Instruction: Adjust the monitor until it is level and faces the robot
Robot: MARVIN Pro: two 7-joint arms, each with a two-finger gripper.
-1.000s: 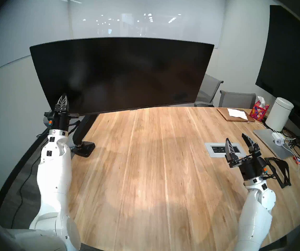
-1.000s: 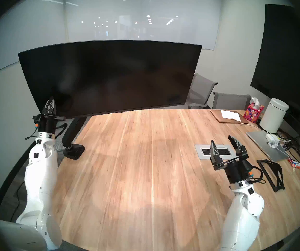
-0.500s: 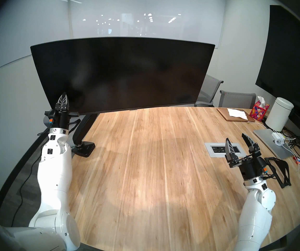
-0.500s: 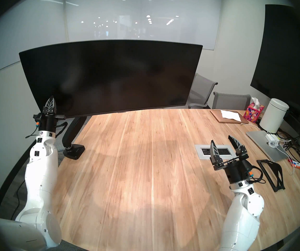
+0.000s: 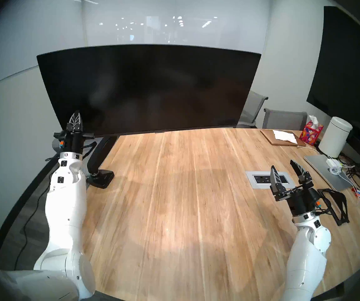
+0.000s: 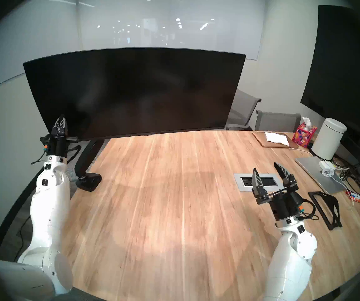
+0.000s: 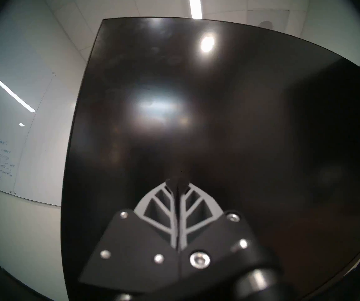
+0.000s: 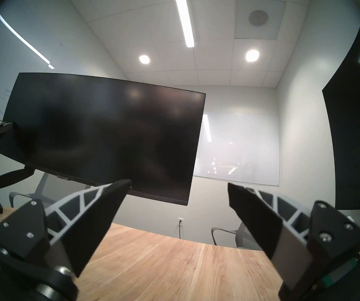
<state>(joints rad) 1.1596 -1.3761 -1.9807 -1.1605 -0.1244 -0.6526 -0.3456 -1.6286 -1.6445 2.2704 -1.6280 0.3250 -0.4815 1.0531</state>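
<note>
The monitor (image 5: pixel 148 89) (image 6: pixel 133 92) is a very wide curved black screen, dark, at the table's far left on a black jointed arm mount (image 5: pixel 97 155) clamped to the table edge. Its lower edge rises slightly toward the right in the head views. My left gripper (image 5: pixel 76 114) (image 6: pixel 60 118) is shut, pointing up, with its tips against the screen's lower left corner; the left wrist view shows the closed tips (image 7: pixel 178 181) on the dark screen (image 7: pixel 218 120). My right gripper (image 5: pixel 282 164) (image 8: pixel 179 183) hangs open and empty over the table's right side, well short of the monitor (image 8: pixel 101 131).
A larger flat black screen (image 5: pixel 348 66) hangs on the right wall. Along the table's right side are a socket plate (image 5: pixel 261 179), a laptop (image 5: pixel 324 172) with chargers and cables, a black stand (image 5: pixel 335 205), a white canister (image 5: pixel 336 136), a tissue box (image 5: pixel 311 132). Grey chairs (image 5: pixel 285 119) stand behind.
The monitor's right end has swung a little to the right and its lower edge slopes less. My left gripper has crept slightly forward against it. The right arm has not moved.
</note>
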